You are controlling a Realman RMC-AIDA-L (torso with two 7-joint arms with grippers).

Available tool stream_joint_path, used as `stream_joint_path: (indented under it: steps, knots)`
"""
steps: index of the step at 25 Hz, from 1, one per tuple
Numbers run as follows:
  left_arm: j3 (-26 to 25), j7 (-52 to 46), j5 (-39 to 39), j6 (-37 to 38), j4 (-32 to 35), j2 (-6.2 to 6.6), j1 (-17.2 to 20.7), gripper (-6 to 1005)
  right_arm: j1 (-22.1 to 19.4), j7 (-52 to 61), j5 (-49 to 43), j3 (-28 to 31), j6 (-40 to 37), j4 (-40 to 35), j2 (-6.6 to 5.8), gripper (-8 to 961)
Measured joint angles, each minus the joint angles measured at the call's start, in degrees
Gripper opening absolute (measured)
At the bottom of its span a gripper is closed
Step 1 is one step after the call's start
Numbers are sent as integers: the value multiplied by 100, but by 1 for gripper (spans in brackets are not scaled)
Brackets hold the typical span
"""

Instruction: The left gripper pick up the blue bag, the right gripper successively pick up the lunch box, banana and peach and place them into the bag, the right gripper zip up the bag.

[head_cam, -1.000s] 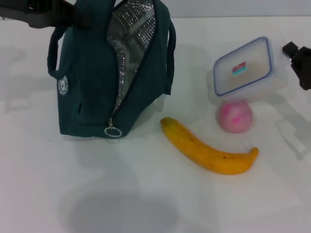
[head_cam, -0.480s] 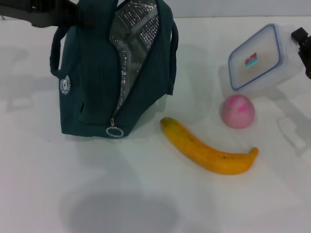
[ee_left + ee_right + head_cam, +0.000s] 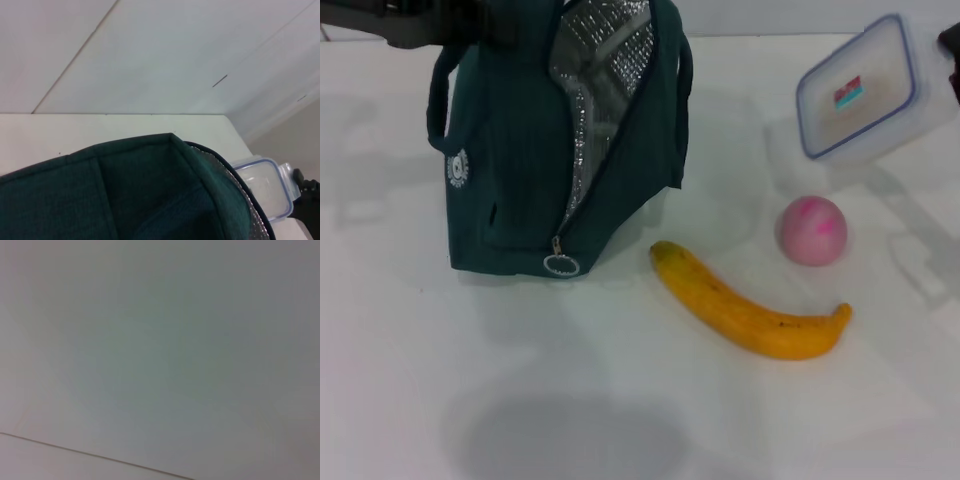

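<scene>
**Head view: one bag, one box, one banana, one peach**

Head view shows one blue bag [image 3: 535, 160] standing on the white table [image 3: 640, 400], at the robot's left. Its zip is open, so the silver lining [image 3: 605, 75] shows, and one ring zip pull [image 3: 560, 265] hangs near the bottom. One small white logo [image 3: 457, 167] sits on its side.

One left gripper [image 3: 430, 20] reaches in at the top of the bag, by a handle — its jaws are hidden, so I cannot tell how they stand.

One lunch box [image 3: 860, 88] is up in the air at the far right, tilted, with its blue-rimmed lid facing the camera. One right gripper [image 3: 952, 55] is at its edge and holds it up; only a small dark bit of that gripper shows.

One pink peach [image 3: 812, 230] rests on the table below the box. One banana [image 3: 750, 315] lies just in front of the peach, between it and the bag, not touching either.

From the left wrist, the bag's dark top fills the lower part of the view — the lunch box [image 3: 265, 192] peeks out beyond it.
</scene>
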Motion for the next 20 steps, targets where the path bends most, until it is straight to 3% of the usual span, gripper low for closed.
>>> stream_joint_path:
  steps: [20]
  knots:
    - [165, -28, -200, -3, -31, -3, -162, 51, 674, 474, 436, 0, -332, -176, 44, 8]
